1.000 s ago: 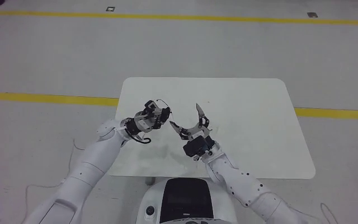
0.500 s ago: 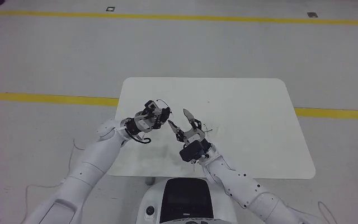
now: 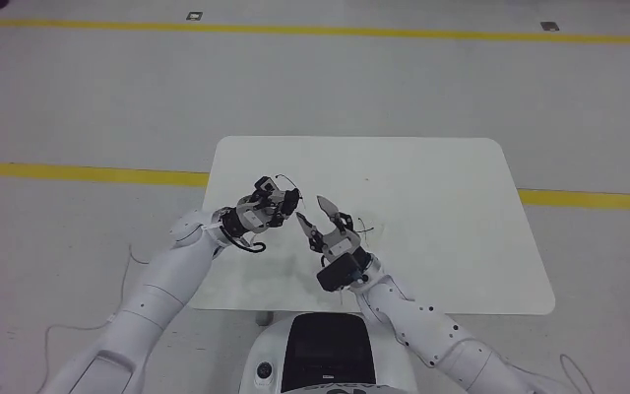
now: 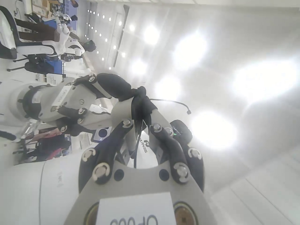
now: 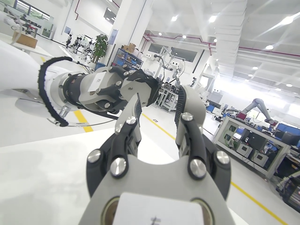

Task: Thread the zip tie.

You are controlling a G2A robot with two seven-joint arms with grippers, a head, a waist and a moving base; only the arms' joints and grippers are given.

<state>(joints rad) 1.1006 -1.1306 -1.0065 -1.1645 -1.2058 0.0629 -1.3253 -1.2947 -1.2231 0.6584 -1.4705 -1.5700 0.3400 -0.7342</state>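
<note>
Left gripper (image 4: 140, 104) clamped on the zip tie (image 4: 188, 112), seemingly light and springy; right gripper (image 3: 313, 210), half open beside it, should pinch the free end.

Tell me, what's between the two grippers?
Nothing: in the top view the open right gripper sits tight beside the left gripper, which pinches the zip tie.
</note>
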